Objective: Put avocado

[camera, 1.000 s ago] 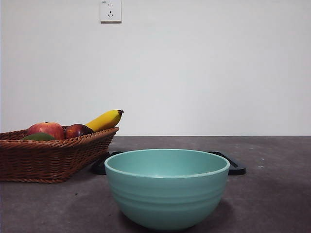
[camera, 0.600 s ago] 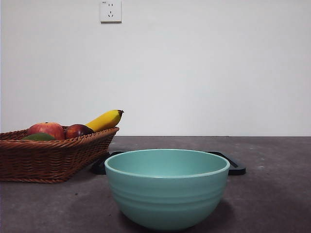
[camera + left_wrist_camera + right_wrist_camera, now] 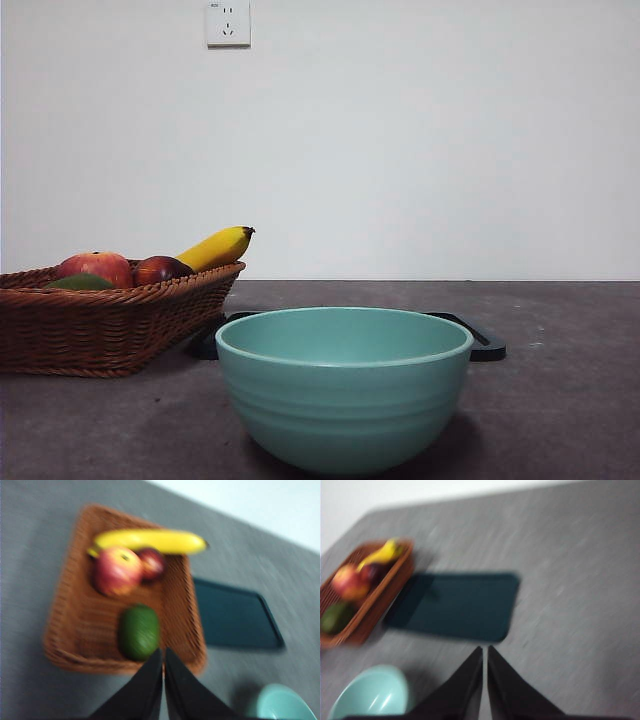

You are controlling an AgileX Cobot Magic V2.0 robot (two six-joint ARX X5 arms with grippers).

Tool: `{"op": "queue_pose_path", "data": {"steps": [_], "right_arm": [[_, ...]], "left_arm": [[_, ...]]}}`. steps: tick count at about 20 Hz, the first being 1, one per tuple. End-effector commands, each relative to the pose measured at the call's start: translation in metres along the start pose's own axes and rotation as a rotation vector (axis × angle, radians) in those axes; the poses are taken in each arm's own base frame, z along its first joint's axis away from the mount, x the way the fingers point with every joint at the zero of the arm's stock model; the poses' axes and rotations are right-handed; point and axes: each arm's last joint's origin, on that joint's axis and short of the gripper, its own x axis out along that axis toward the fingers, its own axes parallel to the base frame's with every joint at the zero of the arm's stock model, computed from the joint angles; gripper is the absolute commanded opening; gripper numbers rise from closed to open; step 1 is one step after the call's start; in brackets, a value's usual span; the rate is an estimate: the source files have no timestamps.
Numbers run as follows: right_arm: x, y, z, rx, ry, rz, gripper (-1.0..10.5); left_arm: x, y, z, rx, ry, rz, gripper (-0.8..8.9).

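Pre-grasp: left end effector closed and empty above avocado in basket, right end effector closed, idle; next open left, descend.

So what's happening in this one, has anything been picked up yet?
Nothing is being handled yet. The avocado lies in the wicker basket along with a red-yellow apple, a dark maroon fruit and a banana. The left gripper is above the basket's edge near the avocado, jaws shut and holding nothing. The right gripper is over the table by the dark tray, also shut and empty. A teal bowl stands in front of the tray.
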Motion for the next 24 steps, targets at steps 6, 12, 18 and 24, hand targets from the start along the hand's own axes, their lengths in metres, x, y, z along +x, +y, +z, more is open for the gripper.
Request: {"op": "queue_pose_path", "data": {"steps": [6,12,18,24], "right_arm": [[0.003,0.026,0.027,-0.134,0.289,0.211,0.1],[0.010,0.049,0.029,-0.231,0.416,0.360,0.1],[0.012,0.053,0.028,-0.254,0.429,0.389,0.1],[0.012,0.053,0.028,-0.249,0.431,0.387,2.7]], "left_arm": [[-0.001,-0.021,0.030,0.123,0.260,-0.185,0.09],[-0.005,-0.032,0.033,0.160,0.361,-0.260,0.09],[-0.005,-0.033,0.031,0.170,0.376,-0.266,0.35],[-0.005,-0.033,0.031,0.171,0.375,-0.265,3.23]]}}
